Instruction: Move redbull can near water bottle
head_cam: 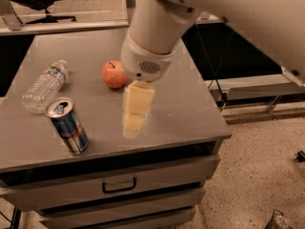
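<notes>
The gripper [135,112] hangs over the middle of the grey table [190,109], at the end of a thick white arm [157,23] that comes in from 1 o'clock. It shows only as a pale cream block pointing down toward the tabletop. Whether it is clenched or released cannot be told, and nothing can be seen in its grasp.

The redbull can [68,126] stands on its base near the front left of the table, at about 8 o'clock from the table's centre, with its silver top facing up. It is well apart from the gripper, which lies at 3 o'clock from it.

The water bottle [44,86] lies on its side at 11 o'clock from the can, just beside it, with its white cap pointing toward 1 o'clock. A red apple [114,74] sits at 1 o'clock from the can, partly tucked behind the wrist of the arm.

Below the tabletop there is a drawer [119,184] with a dark handle. Speckled floor [257,175] lies at 4 o'clock.
</notes>
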`<state>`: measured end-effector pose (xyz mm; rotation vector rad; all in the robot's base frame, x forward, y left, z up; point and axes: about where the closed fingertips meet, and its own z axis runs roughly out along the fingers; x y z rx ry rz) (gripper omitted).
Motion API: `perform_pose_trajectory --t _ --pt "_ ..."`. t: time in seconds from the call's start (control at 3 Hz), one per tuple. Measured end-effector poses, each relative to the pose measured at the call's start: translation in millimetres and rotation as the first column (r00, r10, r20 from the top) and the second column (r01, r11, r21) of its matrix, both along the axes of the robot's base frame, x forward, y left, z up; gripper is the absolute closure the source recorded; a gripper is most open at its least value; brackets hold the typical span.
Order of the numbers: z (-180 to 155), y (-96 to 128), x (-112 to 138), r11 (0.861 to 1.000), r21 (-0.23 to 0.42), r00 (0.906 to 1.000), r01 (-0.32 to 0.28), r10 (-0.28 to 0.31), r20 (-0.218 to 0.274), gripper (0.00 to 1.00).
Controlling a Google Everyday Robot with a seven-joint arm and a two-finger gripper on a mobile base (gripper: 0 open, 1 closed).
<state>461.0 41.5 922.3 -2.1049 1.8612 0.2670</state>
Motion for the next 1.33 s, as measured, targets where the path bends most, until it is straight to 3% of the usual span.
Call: perform_pose_trajectory --t 0.33,0.67,1.0,1.33 --pt "-15 78 -22 0.990 0.044 0.9895 -0.137 0.139 -0.041 0.00" --pt "-15 78 -23 0.990 0.044 0.9895 -0.137 0.139 -0.041 0.00" --pt "-16 79 -22 0.979 0.141 0.9887 -0.144 0.149 -0.021 0.00" --pt "-47 89 -36 0.924 0.346 0.9819 -0.162 0.186 -0.036 0.00"
